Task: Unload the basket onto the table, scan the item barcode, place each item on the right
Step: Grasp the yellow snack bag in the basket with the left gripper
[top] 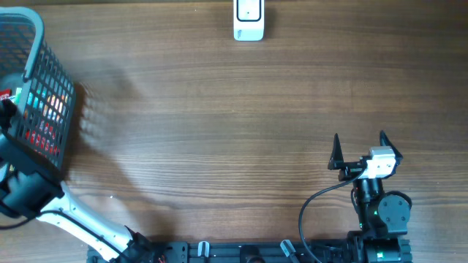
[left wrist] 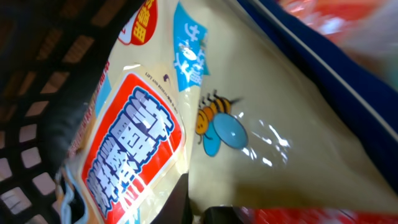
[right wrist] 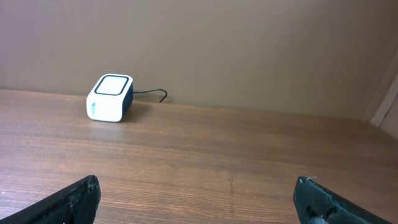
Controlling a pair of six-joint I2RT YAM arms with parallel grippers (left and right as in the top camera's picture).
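1. The left gripper point(left wrist: 200, 209) is down inside a black mesh basket point(top: 53, 109) at the left edge of the wooden table point(top: 219, 131).
2. Its jaws are squeezed shut. Only the dark tips show at the bottom of the left wrist view, and a fold of the snack bag point(left wrist: 273, 143) runs down between them, so the gripper is pinching the bag.
3. The snack bag is cream colored. It has a little bee drawn on it and a red label with big white letters edged in blue. It fills almost the whole left wrist view.
4. The bag lies inside the basket, tilted, with the basket's black mesh just beside it on the left. Something blue and red lies against its other side, but it is too blurry to name.
5. From above, the bag cannot be picked out through the mesh. Only red and white bits show there.
6. The right gripper point(top: 358, 150) is raised well above the table near the right front. Its two fingers are spread wide apart and hold nothing.
7. The white barcode scanner point(top: 248, 20) stands at the far edge of the table, well apart from both grippers and from the basket.
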